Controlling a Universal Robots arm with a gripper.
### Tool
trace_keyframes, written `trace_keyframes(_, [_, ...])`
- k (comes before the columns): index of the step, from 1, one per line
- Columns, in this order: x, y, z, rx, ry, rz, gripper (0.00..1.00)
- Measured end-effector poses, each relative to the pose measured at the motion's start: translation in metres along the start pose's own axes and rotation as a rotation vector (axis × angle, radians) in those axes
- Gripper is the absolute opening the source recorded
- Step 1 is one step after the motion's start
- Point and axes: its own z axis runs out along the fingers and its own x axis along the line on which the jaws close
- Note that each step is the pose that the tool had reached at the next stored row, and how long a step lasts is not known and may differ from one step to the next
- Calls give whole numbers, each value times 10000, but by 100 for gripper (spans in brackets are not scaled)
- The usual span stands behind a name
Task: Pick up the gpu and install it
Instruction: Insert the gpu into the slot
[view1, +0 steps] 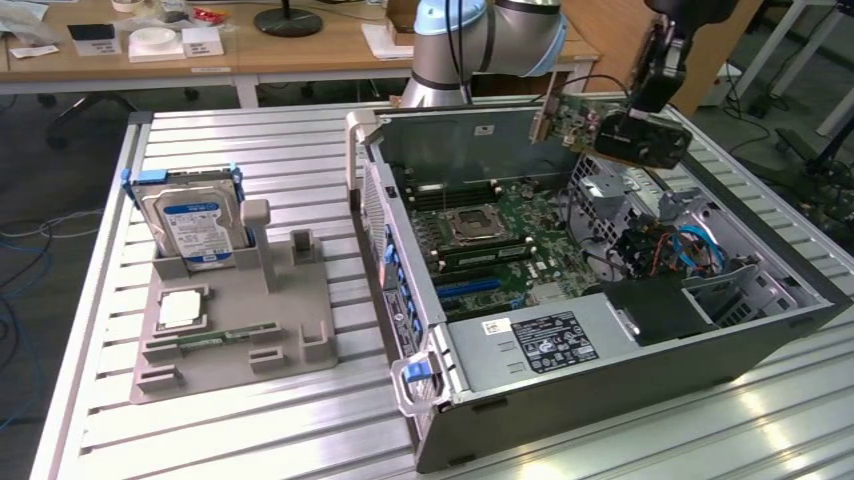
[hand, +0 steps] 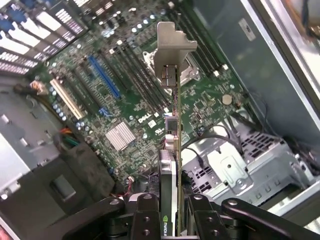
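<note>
Right, claw (view1: 651, 100) clamped on the gpu (view1: 603, 122), the card sticking out from its tips, held in the air over the open case (view1: 667, 350). Motherboard (view1: 534, 230) lies below the claw. Hard drive (view1: 194, 225) stands well away on the worktop (view1: 240, 420).

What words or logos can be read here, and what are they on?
"DELL": printed in white on the motherboard, seen in the wrist view.
"NVIDIA": an eye logo with lettering partly cut off, on the gpu.
Hard drive: the blue-white label is too small to read.
Power supply: the black-and-white label is too small to read.
</note>
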Motion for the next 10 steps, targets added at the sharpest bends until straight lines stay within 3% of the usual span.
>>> trace_keyframes(10, [0, 1, 28, -45, -57, -1825, 27])
